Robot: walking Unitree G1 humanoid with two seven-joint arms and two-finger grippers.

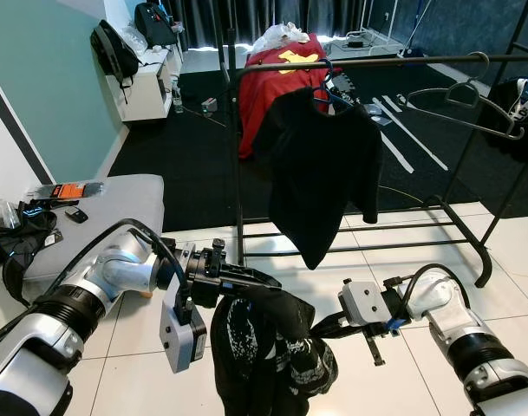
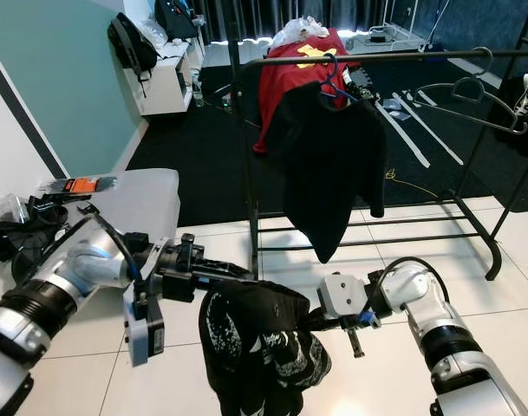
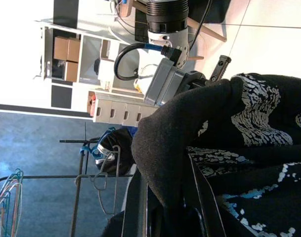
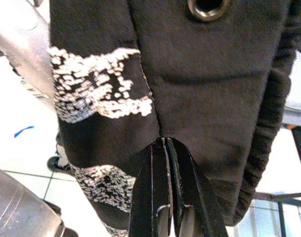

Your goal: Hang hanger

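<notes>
1. The left gripper holds up a black hoodie with white print low over the tiled floor; its fingers are pressed together on the cloth's top edge.
2. The right gripper pinches the same hoodie from the other side; its fingers are closed on a fold.
3. The clothes rack stands behind; a black shirt hangs on a blue hanger, and an empty grey hanger hangs further right.

Black white-print garment draped low btwn claws, w/ empty wire hanger on rail.
</notes>
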